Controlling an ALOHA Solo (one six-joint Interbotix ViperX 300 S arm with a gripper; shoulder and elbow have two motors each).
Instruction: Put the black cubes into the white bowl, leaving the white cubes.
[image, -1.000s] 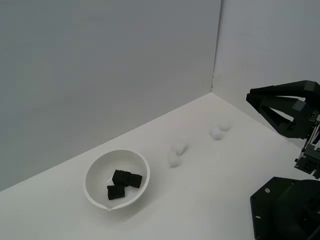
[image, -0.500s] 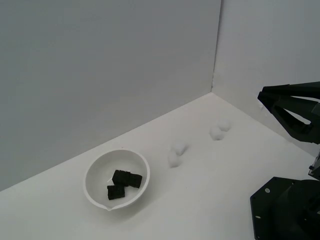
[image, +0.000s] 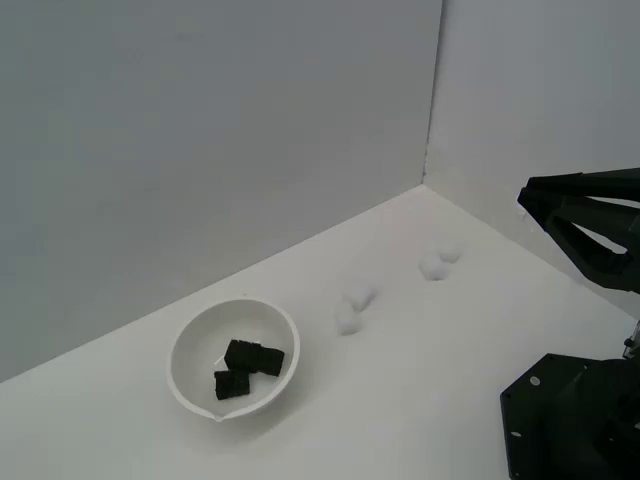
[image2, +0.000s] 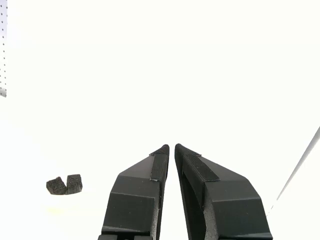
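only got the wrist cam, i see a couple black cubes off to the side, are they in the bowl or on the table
Observer: In the bowl. The exterior view shows the black cubes lying inside the white bowl.
Operator: how many, i count two
Observer: Three, clustered at the bowl's bottom.
Operator: and the white ones
Observer: Four white cubes sit on the table outside the bowl, in two pairs, off to the exterior view's right of it.
Operator: hand near any of that
Observer: No. The hand is up at the exterior view's right edge, well apart from the bowl and every cube.
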